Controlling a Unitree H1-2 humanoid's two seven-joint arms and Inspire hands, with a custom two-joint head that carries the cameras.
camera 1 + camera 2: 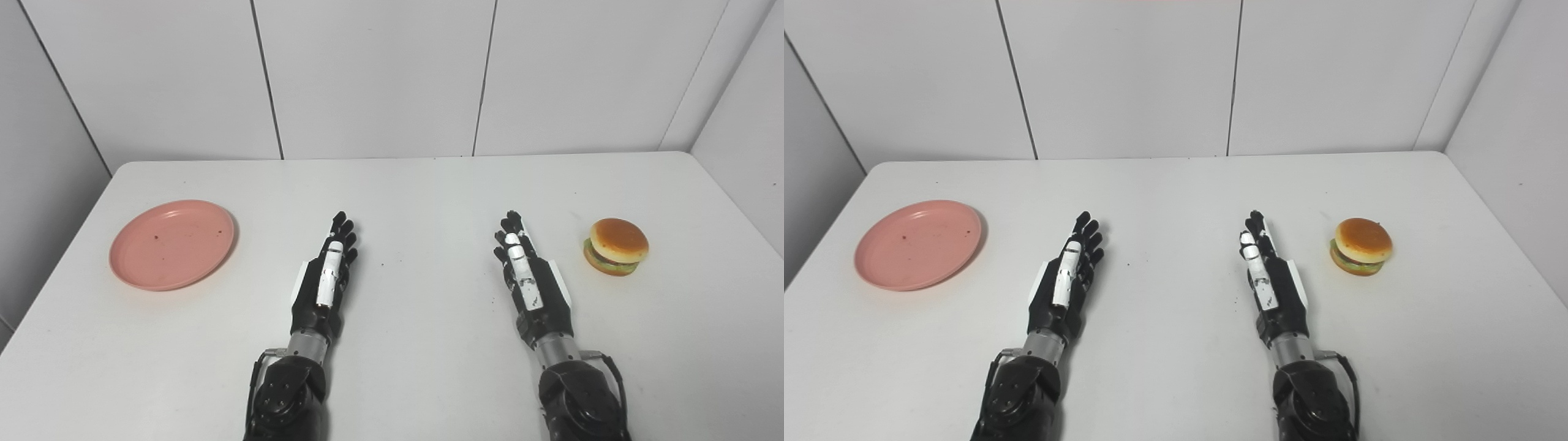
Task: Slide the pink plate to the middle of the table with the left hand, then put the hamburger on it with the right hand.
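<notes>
A round pink plate [172, 244] lies flat and empty at the frame's left, while a hamburger [616, 247] with a glossy bun sits upright at the right.

No text, label, brand, number or sign can be read anywhere in either view.

pink plate [171, 244], golden-bunned hamburger [616, 246], white table [429, 202].
</notes>
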